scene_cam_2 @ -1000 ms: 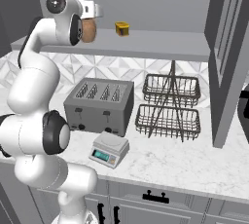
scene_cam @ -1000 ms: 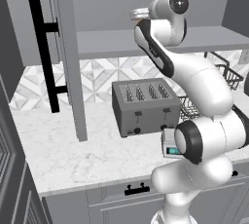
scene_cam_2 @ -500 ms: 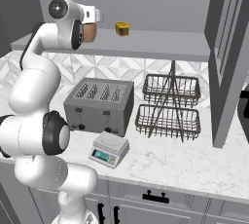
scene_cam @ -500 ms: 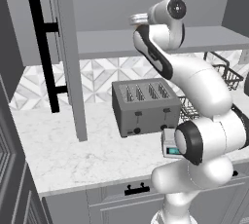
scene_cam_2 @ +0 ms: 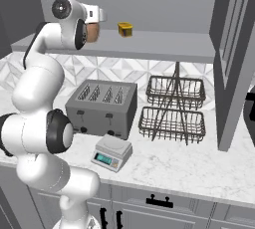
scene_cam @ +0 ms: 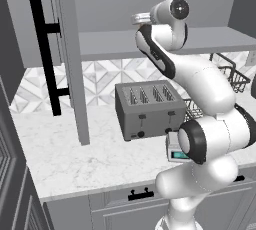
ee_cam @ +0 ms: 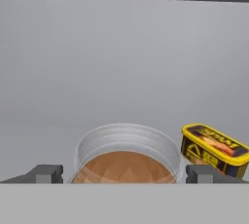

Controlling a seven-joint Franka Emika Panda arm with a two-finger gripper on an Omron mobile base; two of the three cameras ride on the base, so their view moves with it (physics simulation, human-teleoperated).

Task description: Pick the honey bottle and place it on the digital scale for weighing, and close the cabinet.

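The claw (ee_cam: 124,174) stood released, fingers either side of the rounded orange-brown honey bottle (ee_cam: 125,162) on the cabinet shelf (scene_cam_2: 164,48); clenching and lifting seemed next.

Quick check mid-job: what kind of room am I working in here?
A home-style kitchen, rendered: a four-slot toaster and digital scale sit on a marble counter, with grey wall cabinets above.
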